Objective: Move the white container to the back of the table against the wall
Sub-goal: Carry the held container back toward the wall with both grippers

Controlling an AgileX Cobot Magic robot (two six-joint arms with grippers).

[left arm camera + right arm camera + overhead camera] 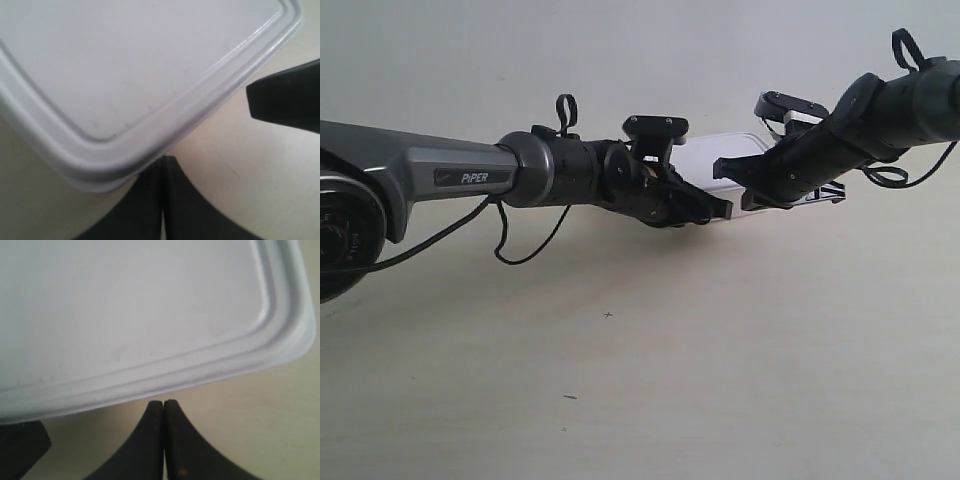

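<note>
White container (725,147) sits lid on at the far side of the table (670,380), close to the wall (520,50); can't tell if it touches, view blocked. Left tool (163,165) is closed, empty, tips at a container corner; right tool (164,405) also closed, empty, tips just off its edge. Looks like the push step, nearly finished. Next: both nudge evenly toward the wall so it doesn't rotate
</note>
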